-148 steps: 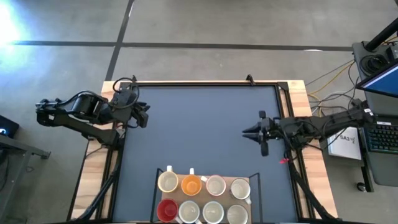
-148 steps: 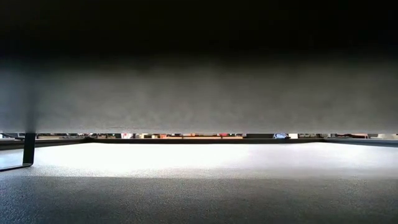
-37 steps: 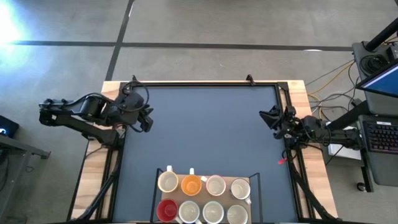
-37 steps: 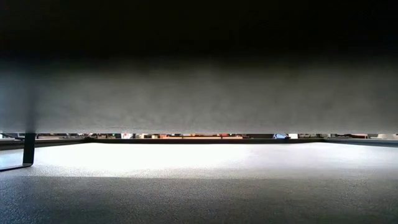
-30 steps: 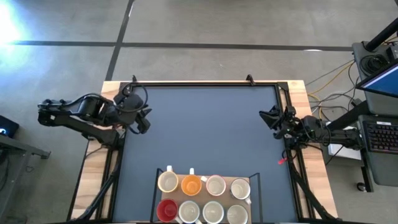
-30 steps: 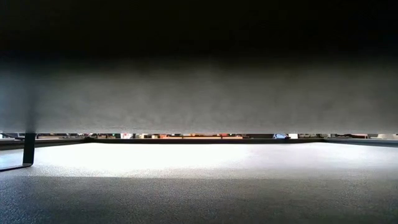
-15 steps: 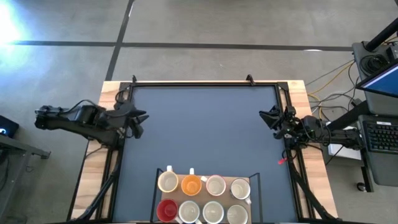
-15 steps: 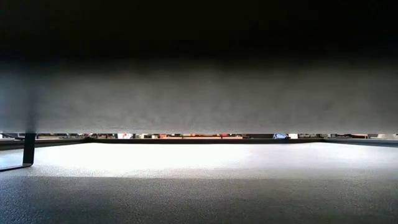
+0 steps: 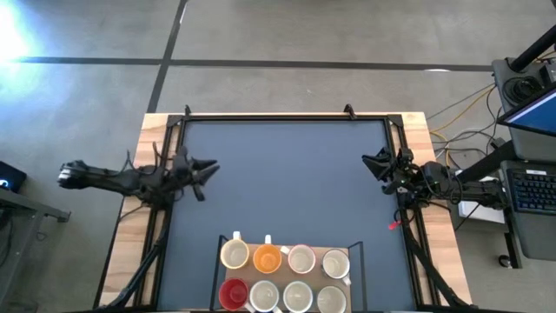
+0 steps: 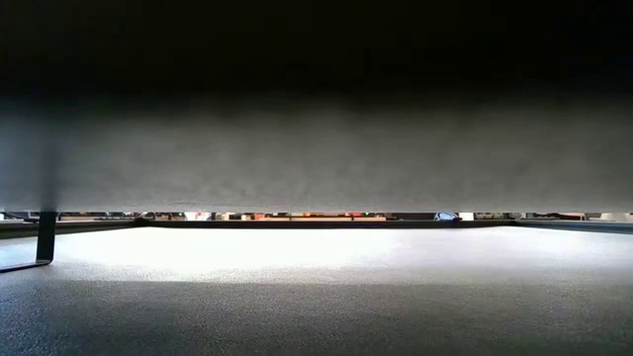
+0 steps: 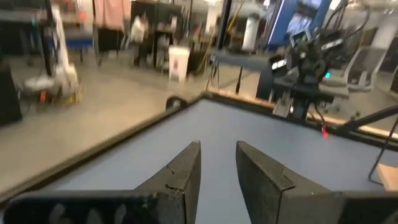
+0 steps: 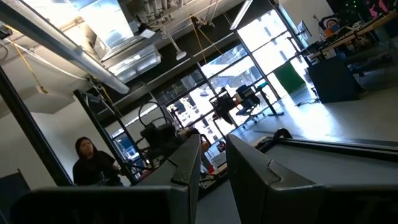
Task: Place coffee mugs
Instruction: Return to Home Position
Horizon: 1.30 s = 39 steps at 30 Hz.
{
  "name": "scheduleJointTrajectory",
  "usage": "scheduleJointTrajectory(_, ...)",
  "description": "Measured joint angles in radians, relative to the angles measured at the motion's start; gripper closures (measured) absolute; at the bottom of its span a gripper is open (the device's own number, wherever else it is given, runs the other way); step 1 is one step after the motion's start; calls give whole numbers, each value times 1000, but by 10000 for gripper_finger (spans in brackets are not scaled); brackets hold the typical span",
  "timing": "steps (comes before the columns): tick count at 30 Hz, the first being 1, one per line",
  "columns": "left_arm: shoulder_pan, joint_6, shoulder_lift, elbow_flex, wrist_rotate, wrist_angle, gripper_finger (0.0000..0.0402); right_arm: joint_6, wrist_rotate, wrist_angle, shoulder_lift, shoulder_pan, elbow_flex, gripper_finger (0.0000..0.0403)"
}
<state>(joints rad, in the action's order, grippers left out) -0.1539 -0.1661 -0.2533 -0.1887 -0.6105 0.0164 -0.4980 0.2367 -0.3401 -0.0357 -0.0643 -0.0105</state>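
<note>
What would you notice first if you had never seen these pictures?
Eight mugs huddle in two rows at the near edge of the dark table, with one orange mug and one red mug popping out among the pale ones. The left gripper and right gripper hover empty at opposite sides.

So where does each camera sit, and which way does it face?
High view: overhead, straight down on the dark blue-grey table and small round handled mugs; left arm, right arm at its sides.
Low view: table-top height, level across; a grey surface blocks most; no robot part.
Left wrist view: on that arm, facing across the table; left gripper open.
Right wrist view: on that arm, tilted up into the room; right gripper open.
High and left wrist views share the right arm.
</note>
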Motion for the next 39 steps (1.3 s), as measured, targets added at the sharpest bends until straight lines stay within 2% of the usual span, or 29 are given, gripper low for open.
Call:
scheduleJointTrajectory(4, 0, 81, 2, 111, 0, 192, 318, 0, 0, 0, 0, 0, 0, 337)
scheduleJointTrajectory(9, 0, 80, 1, 174, 0, 263, 318, 0, 0, 0, 0, 0, 0, 337)
scheduleJointTrajectory(29, 0, 75, 17, 179, 0, 283, 318, 0, 0, 0, 0, 0, 0, 337)
scheduleJointTrajectory(34, 0, 75, 48, 179, 0, 285, 318, 0, 0, 0, 0, 0, 0, 337)
scheduleJointTrajectory(39, 26, 75, 138, 179, 1, 175, 318, 0, 0, 0, 0, 0, 0, 337)
